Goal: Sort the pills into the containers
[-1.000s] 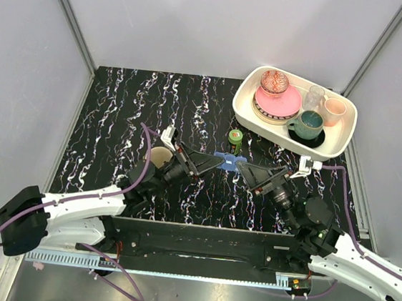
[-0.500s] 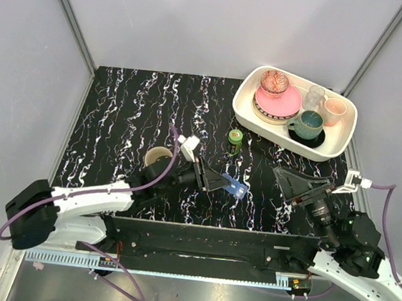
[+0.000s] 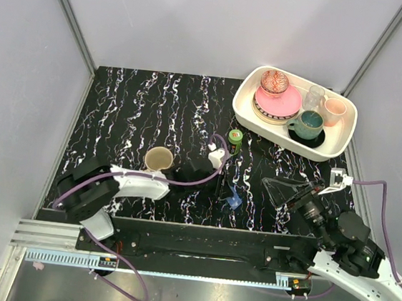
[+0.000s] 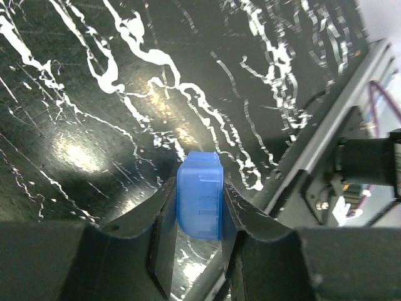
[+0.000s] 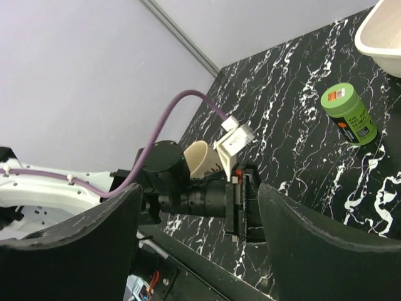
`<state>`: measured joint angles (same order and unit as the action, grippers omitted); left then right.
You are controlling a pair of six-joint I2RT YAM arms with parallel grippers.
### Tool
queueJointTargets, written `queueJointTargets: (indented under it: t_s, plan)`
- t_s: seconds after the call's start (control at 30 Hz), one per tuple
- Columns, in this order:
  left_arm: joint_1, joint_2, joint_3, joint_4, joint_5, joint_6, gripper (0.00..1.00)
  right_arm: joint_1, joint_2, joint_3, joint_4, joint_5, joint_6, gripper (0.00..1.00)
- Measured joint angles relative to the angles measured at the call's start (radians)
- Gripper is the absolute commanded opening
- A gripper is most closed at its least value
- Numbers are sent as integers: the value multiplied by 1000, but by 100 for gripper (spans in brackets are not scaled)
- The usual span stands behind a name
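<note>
No writing can be read anywhere. The small green cylindrical canister (image 5: 348, 116), ahead and left of the right end effector (image 5: 199, 207), bears orange-red label patches. Their print is too small to make out.

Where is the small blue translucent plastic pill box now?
The pill box is clamped in the left gripper, front-centre over the table in the top view, on the near side of the green cylindrical bottle.

The left gripper (image 4: 198, 188) is clamping the blue pill box (image 4: 199, 204) end-on between its black fingers (image 4: 161, 219). A black, white-veined tabletop (image 4: 94, 94) is spreading beyond the box, with a metal edge rail (image 4: 326, 147) running to the box's right.
</note>
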<state>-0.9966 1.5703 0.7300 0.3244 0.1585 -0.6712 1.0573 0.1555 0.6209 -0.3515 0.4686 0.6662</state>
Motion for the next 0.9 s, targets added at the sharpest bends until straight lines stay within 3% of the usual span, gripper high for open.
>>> queueJointTargets:
  t_s: [0.2,0.43,0.77,0.9]
  plan:
    - [7,97,60,-13,-5,83,13,0,-30,-47,-24,-19,1,82]
    - [10,129,116,-47,-36,150,46,0,-130,-85,-38,-26,0,83]
    - [18,150,122,-158,-117,182,65,0,-134,-89,-43,-31,-10,83]
    - [20,149,122,-192,-149,193,77,0,-134,-89,-43,-41,-14,84]
